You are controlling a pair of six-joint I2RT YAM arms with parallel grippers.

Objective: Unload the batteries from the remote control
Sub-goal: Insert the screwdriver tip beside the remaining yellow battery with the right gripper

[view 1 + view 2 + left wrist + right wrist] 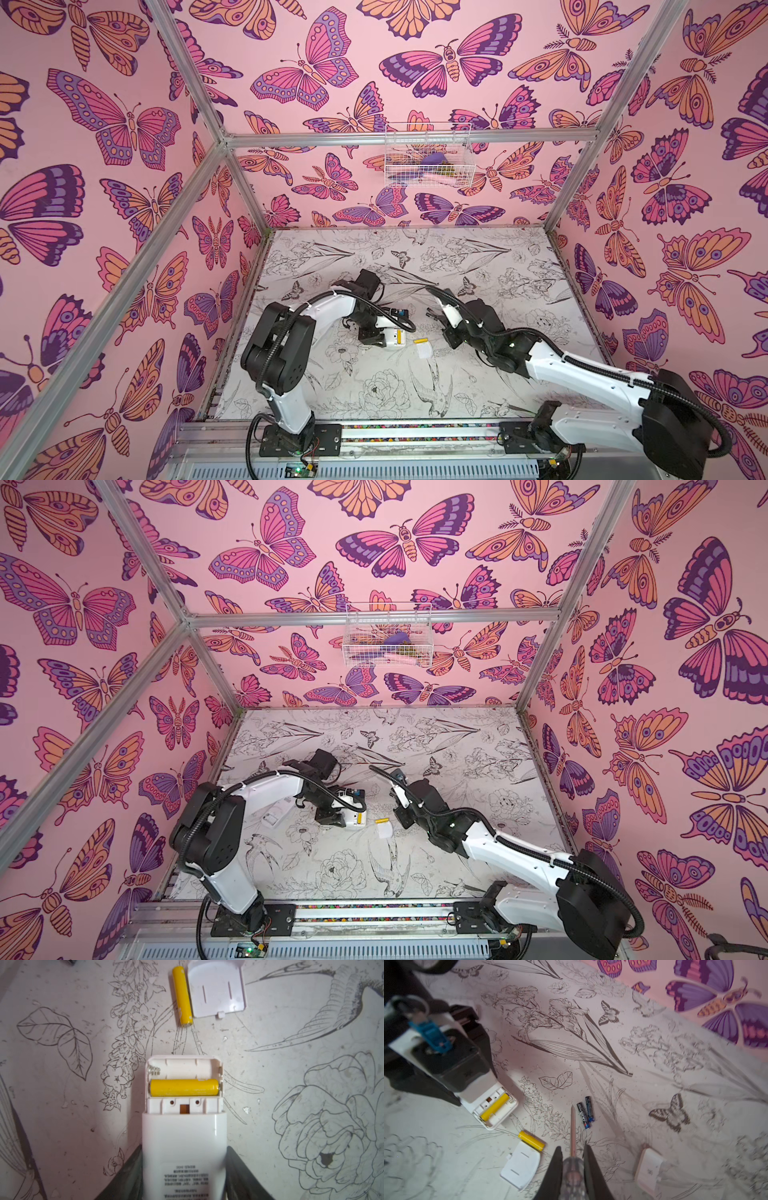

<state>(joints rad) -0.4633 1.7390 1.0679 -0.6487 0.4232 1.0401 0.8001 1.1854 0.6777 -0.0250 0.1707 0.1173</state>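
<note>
Right gripper [572,1147] pinches the screwdriver [572,1124], left gripper [184,1148] clamps the remote [182,1130] with one yellow battery [184,1087] seated in its bay, second yellow battery [182,995] and two black batteries [581,1112] already out on the table [643,1088]; risk: tip skids off the round cell, or it pops out and rolls away.

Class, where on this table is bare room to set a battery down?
Free: the floral table's far strip by the back wall, and its near stretch along the front rail. Crowded: centre, around the white plastic remote, loose yellow battery, white cover plate, two black batteries.
</note>
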